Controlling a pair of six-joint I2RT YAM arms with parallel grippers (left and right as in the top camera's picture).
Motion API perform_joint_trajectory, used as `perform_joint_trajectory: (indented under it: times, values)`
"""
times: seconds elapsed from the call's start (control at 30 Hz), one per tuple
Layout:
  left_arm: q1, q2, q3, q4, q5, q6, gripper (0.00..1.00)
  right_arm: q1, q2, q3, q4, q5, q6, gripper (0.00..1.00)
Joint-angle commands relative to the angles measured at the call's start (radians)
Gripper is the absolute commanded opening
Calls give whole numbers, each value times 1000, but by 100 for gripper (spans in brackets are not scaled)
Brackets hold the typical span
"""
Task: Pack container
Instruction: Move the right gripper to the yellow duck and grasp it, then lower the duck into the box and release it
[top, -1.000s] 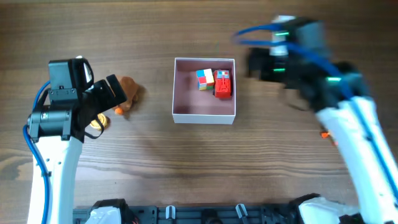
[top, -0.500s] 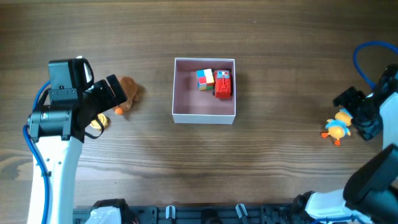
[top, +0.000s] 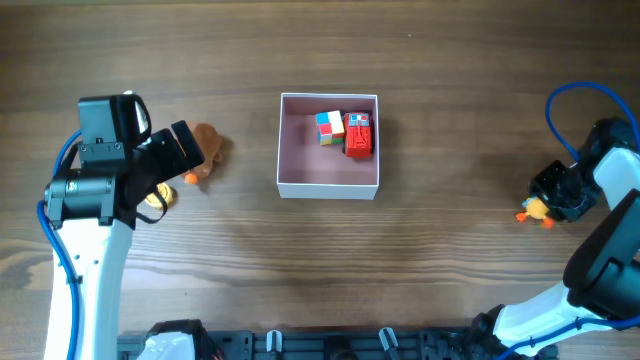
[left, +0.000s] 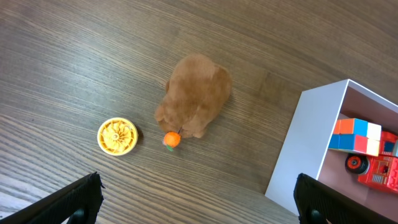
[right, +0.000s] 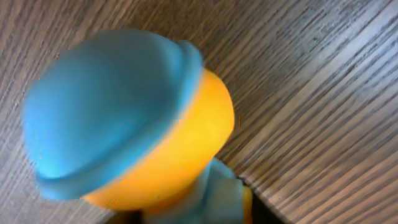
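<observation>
The container (top: 328, 188), a shallow white-walled box with a pink inside, sits mid-table and holds a coloured cube (top: 329, 127) and a red toy (top: 358, 135). Its white wall (left: 305, 149) shows at the right of the left wrist view. My left gripper (top: 185, 150) (left: 198, 186) hangs open over bare wood, just short of a brown plush (top: 210, 145) (left: 194, 93) with an orange ball (left: 172, 139). At the far right my right gripper (top: 558, 192) (right: 193, 214) is down on a yellow duck toy with a blue hat (top: 533, 211) (right: 124, 112). Dark finger edges hug its body.
A small yellow disc (top: 155, 197) (left: 117, 135) lies on the wood left of the plush, under my left arm. A blue cable (top: 560, 110) loops above my right arm. A dark rail (top: 330, 345) runs along the table's near edge.
My right arm swung from beside the container out to the far right, dropped onto the duck, and its jaws closed in. The left arm, plush and disc have not moved.
</observation>
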Motion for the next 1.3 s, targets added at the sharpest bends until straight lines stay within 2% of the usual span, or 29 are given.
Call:
perform_joint_trajectory:
  times: [0.0, 0.03, 0.13, 0.23, 0.33, 0.43, 0.53, 0.6, 0.7, 0.87, 1.07, 1.27]
  values:
    - [7, -5, 8, 0, -3, -16, 100, 3, 13, -11, 5, -41, 3, 8]
    - [7, -5, 8, 0, -3, -16, 100, 3, 13, -11, 3, -45, 4, 4]
    - [7, -6, 9, 0, -3, -17, 100, 10, 5, -6, -10, -123, -2, 4]
    - [34, -25, 9, 5, -3, -17, 100, 111, -81, 29, -35, -138, -52, 4]
    - [86, -44, 9, -4, -2, -17, 100, 340, -255, 118, -48, -138, -78, 4]
    - [106, -50, 9, -24, -2, -26, 100, 693, -389, 291, -31, -86, -23, 4]
    - [106, -51, 9, -27, 9, -60, 100, 1004, -363, 417, -15, 66, 137, 4]
    - [106, -51, 9, -27, 10, -73, 100, 1105, -318, 449, -10, 96, 246, 4]
    - [106, -50, 9, -27, 10, -77, 100, 1164, -226, 517, -13, 32, 386, 4]
    - [106, -50, 8, -27, 9, -95, 100, 1182, 11, 761, -101, -53, 393, 4]
    - [106, -50, 8, -26, 9, -95, 100, 1182, 225, 773, -119, -82, 446, 4]
    - [106, -50, 9, -27, 9, -95, 100, 1182, 336, 773, -88, -101, 446, 4]
